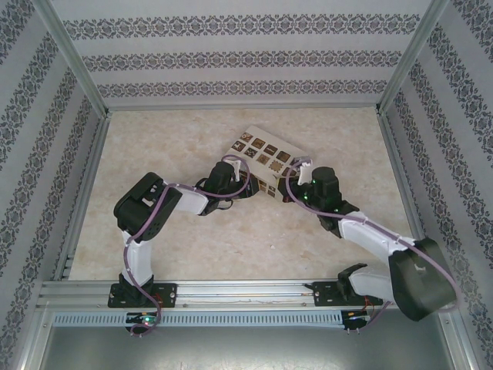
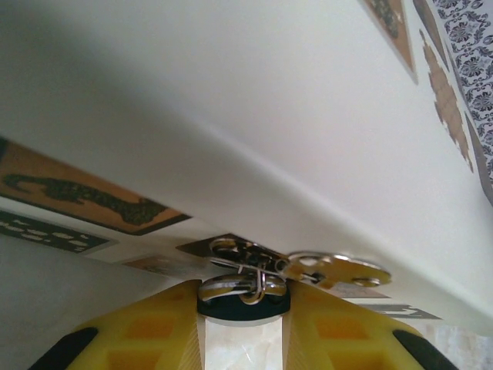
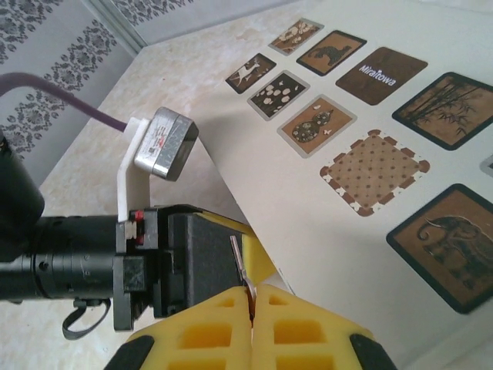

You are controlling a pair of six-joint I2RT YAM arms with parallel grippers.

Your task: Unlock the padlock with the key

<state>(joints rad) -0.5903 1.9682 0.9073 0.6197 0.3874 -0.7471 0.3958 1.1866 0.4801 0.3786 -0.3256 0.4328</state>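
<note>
The padlock (image 2: 243, 304), dark blue-bodied with a silvery shackle (image 2: 231, 284), is pinched between the yellow fingers of my left gripper (image 2: 243, 293). Its shackle hooks through a metal hasp (image 2: 239, 253) on the cream box's (image 2: 254, 116) side. From above, my left gripper (image 1: 233, 183) presses against the box's near left side. My right gripper (image 3: 252, 293) is shut on the key (image 3: 239, 260), a thin metal blade sticking up from between its pads. The key's tip points at the left gripper's black body (image 3: 192, 258) beside the box edge. Seen from the top camera, my right gripper (image 1: 297, 179) sits at the box's near right corner.
The cream box (image 1: 266, 156) with brown patterned squares lies tilted mid-table, between both arms. A flat silvery metal tab (image 2: 339, 270) hangs beside the hasp. The left wrist camera (image 3: 163, 142) stands just above the key. Patterned walls and metal rails (image 1: 85, 193) enclose the table.
</note>
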